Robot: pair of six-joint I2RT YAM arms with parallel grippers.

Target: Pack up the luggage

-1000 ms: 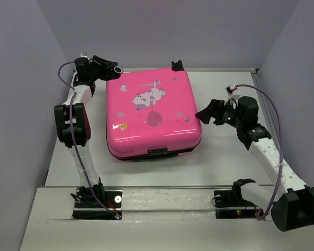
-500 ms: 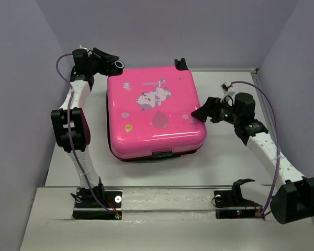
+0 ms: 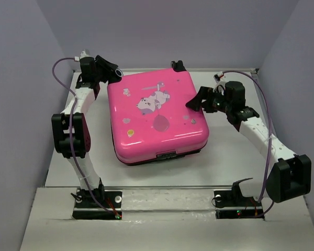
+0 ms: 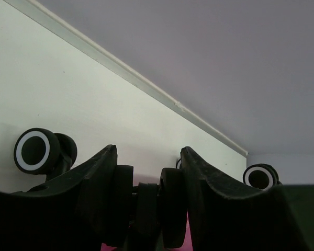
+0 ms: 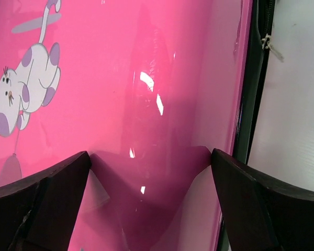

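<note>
Glossy pink luggage [image 3: 157,117] lies closed (cartoon animal print on top).

I work in a robot lab cell — bare pale lilac walls [image 3: 162,31] box in a flat white tabletop [image 3: 225,157], my black arm bases [image 3: 97,201] bolted along its near edge.

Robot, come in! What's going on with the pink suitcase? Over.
Left gripper clamped on a caster wheel. Right gripper open over the luggage. Luggage closed, flat on table. Nothing seen blocking.
</note>
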